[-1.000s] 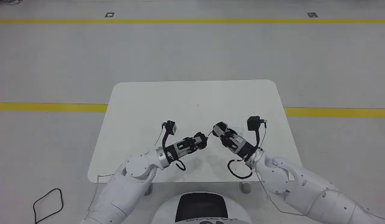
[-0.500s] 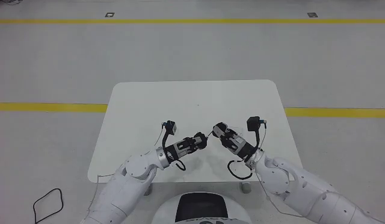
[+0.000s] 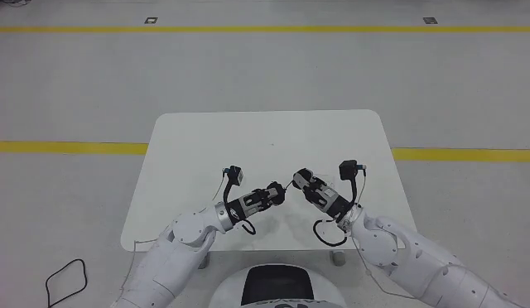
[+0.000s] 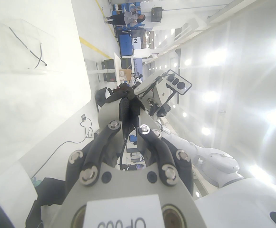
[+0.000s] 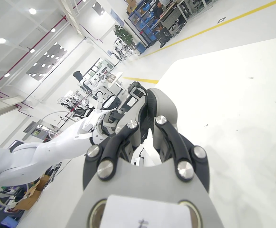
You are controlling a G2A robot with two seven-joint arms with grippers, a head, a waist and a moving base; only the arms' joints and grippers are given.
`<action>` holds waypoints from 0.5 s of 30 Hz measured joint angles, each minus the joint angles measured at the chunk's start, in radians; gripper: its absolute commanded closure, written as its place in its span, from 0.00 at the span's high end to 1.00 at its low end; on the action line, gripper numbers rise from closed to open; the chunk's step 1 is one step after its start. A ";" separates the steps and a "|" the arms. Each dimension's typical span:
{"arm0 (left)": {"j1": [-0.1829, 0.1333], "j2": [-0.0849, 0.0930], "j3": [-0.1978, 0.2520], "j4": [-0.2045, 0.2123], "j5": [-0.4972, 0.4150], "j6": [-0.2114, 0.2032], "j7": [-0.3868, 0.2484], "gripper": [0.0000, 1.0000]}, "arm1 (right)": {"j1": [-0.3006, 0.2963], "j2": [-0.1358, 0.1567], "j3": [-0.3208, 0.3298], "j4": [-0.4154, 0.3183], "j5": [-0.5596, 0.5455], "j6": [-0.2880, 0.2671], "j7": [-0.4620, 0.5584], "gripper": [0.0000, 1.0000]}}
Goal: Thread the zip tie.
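Zip tie [image 4: 125, 143], a thin dark strand, sits pinched in the closed left gripper [image 3: 279, 193]. The right gripper [image 3: 296, 179], also closed, seems to nip its other end. The tips nearly meet above the table [image 3: 248, 134], so I'd judge the threading underway but not finished.

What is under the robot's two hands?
The white table is under them. The left gripper and right gripper hover almost tip to tip, with what looks like a thin dark zip tie between them. The table right beneath them is mostly bare.
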 measured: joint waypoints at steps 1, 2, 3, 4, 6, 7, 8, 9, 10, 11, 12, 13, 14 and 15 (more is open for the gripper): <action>0.000 0.000 0.000 0.000 0.000 0.000 0.000 0.00 | -0.001 -0.001 0.003 -0.001 -0.001 0.000 0.000 0.00; 0.000 0.000 0.000 0.000 0.000 0.000 0.000 0.00 | -0.003 -0.002 0.005 -0.003 -0.004 0.000 0.000 0.00; 0.000 0.000 0.000 0.000 0.000 0.000 0.000 0.00 | -0.006 -0.003 0.009 -0.005 -0.007 0.000 -0.002 0.00; 0.000 0.000 0.000 0.000 0.000 0.000 0.000 0.00 | -0.008 -0.004 0.012 -0.007 -0.010 0.000 -0.003 0.00; 0.000 0.000 0.000 0.000 0.000 0.000 0.000 0.00 | -0.014 -0.005 0.019 -0.011 -0.016 0.000 -0.004 0.00; 0.000 0.000 0.000 0.000 0.000 0.000 0.000 0.00 | -0.017 -0.006 0.022 -0.013 -0.018 0.000 -0.003 0.00; 0.000 0.000 0.000 0.000 0.000 0.000 0.000 0.00 | -0.019 -0.006 0.025 -0.014 -0.020 0.000 -0.003 0.00; 0.000 0.000 0.000 0.000 0.000 0.000 0.000 0.00 | -0.022 -0.007 0.028 -0.016 -0.021 0.000 -0.001 0.00; 0.000 0.000 0.000 0.000 0.000 0.000 0.000 0.00 | -0.024 -0.007 0.031 -0.017 -0.022 0.000 0.000 0.00; 0.000 0.000 0.000 0.000 0.000 0.000 0.000 0.00 | -0.026 -0.008 0.034 -0.018 -0.023 0.000 0.002 0.00; 0.000 0.000 0.000 0.000 0.000 0.000 0.000 0.00 | -0.029 -0.008 0.036 -0.019 -0.023 0.000 0.004 0.00; 0.000 0.000 0.000 0.000 0.000 0.000 0.000 0.00 | -0.030 -0.009 0.039 -0.019 -0.023 0.000 0.006 0.00; 0.000 0.000 0.000 0.000 0.000 0.000 0.000 0.00 | -0.032 -0.010 0.041 -0.020 -0.023 0.000 0.008 0.00; 0.000 0.000 0.000 0.000 0.000 0.000 0.000 0.00 | -0.033 -0.011 0.043 -0.020 -0.023 0.000 0.011 0.00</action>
